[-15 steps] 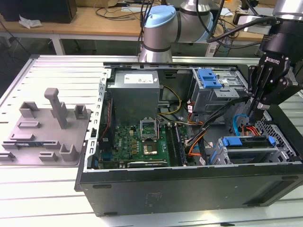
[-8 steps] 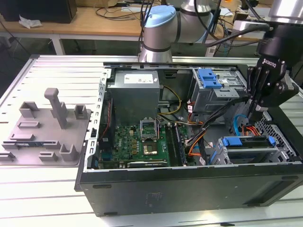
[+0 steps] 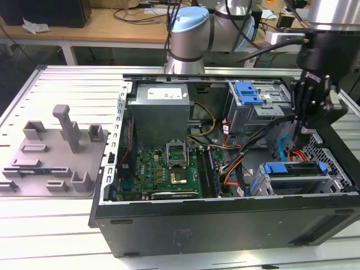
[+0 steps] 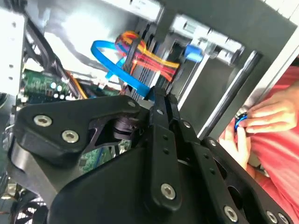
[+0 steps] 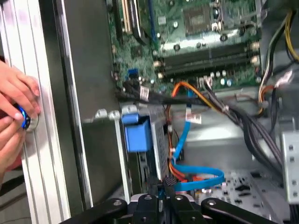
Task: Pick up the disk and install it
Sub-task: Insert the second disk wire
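Exterior view: open computer case (image 3: pixel 169 225) on slatted table (image 3: pixel 34 225); disk (image 3: pixel 292 175) seated flat in lower bay with blue carrier frame, claw (image 3: pixel 308 135) just above it. Likely stiff, dense, shock-sensitive; best held by frame edges.

Second wrist view: claw (image 4: pixel 159 95) pinched narrow, apparently on the blue cable; hand (image 4: pixel 266 121) outside case.

First wrist view: circuit board (image 5: pixel 196 32), cables (image 5: pixel 196 179) inside case.

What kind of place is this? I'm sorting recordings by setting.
Probably a robotics lab or test workshop: an open computer case lies on a slotted aluminium table, a robot arm reaches over it, and wooden benches strewn with cables stand behind.
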